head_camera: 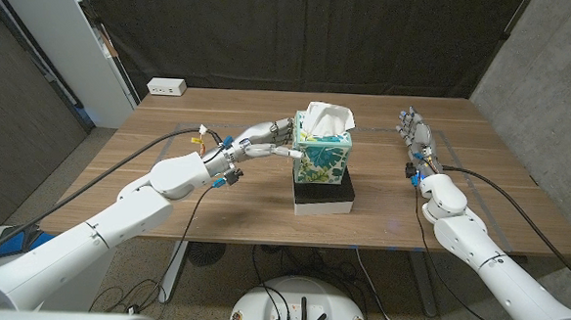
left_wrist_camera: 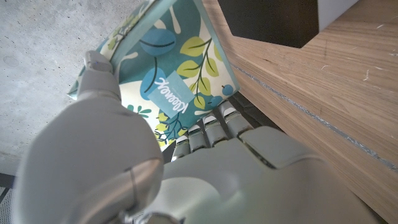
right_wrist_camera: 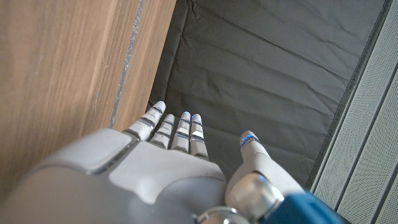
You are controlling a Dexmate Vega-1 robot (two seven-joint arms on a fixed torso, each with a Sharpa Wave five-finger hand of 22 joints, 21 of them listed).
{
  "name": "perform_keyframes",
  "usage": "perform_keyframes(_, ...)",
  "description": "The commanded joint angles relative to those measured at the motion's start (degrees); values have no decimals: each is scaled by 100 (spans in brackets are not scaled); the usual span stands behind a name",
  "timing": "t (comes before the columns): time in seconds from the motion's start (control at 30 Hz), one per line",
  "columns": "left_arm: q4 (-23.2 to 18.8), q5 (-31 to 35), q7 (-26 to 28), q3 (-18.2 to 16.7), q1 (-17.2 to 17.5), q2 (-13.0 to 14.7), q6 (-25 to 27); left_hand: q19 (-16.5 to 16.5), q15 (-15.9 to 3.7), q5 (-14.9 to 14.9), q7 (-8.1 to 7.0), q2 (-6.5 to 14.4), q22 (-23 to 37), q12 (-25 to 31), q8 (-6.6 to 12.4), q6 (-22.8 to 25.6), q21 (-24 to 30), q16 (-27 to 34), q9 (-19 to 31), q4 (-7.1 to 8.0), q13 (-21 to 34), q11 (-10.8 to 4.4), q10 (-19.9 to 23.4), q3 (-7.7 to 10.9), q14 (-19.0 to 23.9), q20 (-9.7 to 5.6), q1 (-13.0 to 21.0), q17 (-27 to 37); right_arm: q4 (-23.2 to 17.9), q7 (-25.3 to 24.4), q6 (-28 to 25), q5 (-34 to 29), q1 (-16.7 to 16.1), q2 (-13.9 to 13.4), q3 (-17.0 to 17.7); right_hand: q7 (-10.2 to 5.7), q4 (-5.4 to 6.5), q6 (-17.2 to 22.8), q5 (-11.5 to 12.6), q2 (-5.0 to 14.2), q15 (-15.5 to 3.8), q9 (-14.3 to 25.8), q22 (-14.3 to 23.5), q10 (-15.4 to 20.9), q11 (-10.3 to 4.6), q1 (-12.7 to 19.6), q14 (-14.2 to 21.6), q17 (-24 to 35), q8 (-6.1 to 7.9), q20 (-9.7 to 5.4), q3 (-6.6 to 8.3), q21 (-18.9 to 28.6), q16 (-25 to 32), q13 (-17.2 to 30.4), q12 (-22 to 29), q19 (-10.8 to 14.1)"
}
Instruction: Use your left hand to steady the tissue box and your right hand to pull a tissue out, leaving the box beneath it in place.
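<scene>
step: steadying. left hand (head_camera: 267, 137) grips the tissue box (head_camera: 323, 153) from its left side, fingers wrapped on it. box is held in the air mid-frame above a black-and-white box (head_camera: 324, 196) on the bench (head_camera: 214, 210). right hand (head_camera: 413, 132) upper right, fingers apart, empty, well apart from the tissue (head_camera: 325, 119). next, likely: right hand over, pinch tissue, pull up.

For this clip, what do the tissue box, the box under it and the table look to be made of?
Tissue box: printed cardboard by the look, with a leaf pattern, sharp folded edges and a slight sheen in the left wrist view. Lower box: black upper part, white base, smooth; material unclear, perhaps card or plastic. Table: wood or wood veneer, matte, with visible grain.
</scene>
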Motion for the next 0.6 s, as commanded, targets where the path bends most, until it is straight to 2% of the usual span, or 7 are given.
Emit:
perform_keyframes(0.03,33,-105,-67,-12,-13,-3,43,-1,-217,33,18,462,7,-14,50,-16,-6,-17,77,146,22,16,31,185,-24,-46,287,5,-201,-134,-61,25,-175,-31,54,21,-43,37,7,96,-92,31,11,38,1,21,10,-10,-4,-25,27,3,-11,22,-16,7)
perform_keyframes(0.6,32,-53,-32,-27,-1,5,39,-13,-210,30,17,453,9,-32,71,-37,-9,-35,103,134,59,36,28,226,-50,-59,258,-2,-657,-315,-80,47,-663,-179,223,20,-90,30,7,119,-92,31,11,22,16,79,7,-27,-6,-20,66,6,-23,21,-21,14)
